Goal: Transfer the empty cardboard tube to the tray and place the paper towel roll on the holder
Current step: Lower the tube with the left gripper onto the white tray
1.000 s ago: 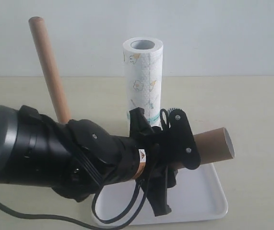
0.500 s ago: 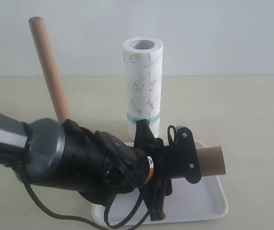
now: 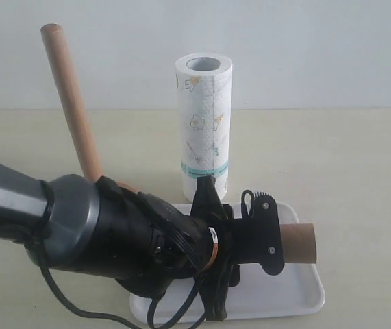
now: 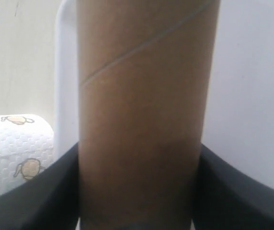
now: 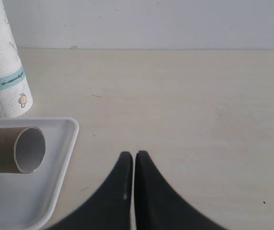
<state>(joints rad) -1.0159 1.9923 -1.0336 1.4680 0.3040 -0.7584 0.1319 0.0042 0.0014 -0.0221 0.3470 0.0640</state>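
My left gripper (image 3: 240,240) is shut on the brown cardboard tube (image 3: 299,242), which lies level just above the white tray (image 3: 298,291). In the left wrist view the tube (image 4: 144,110) fills the middle, with a black finger pressed on each side. The printed paper towel roll (image 3: 204,123) stands upright behind the tray. The wooden holder's rod (image 3: 70,103) leans up at the left, its base hidden behind my left arm. My right gripper (image 5: 134,155) hovers shut and empty over the bare table beside the tray (image 5: 60,158), facing the tube's open end (image 5: 30,150).
A pale wall rises behind the beige table (image 3: 346,157). My bulky left arm (image 3: 79,229) and its cable cover the tray's left part. The roll's foot (image 5: 2,81) stands just beyond the tray's rim in the right wrist view.
My left gripper has come down and pulled back to the left with the tube, from a little higher above the tray to just over it. Roll and holder have not moved.
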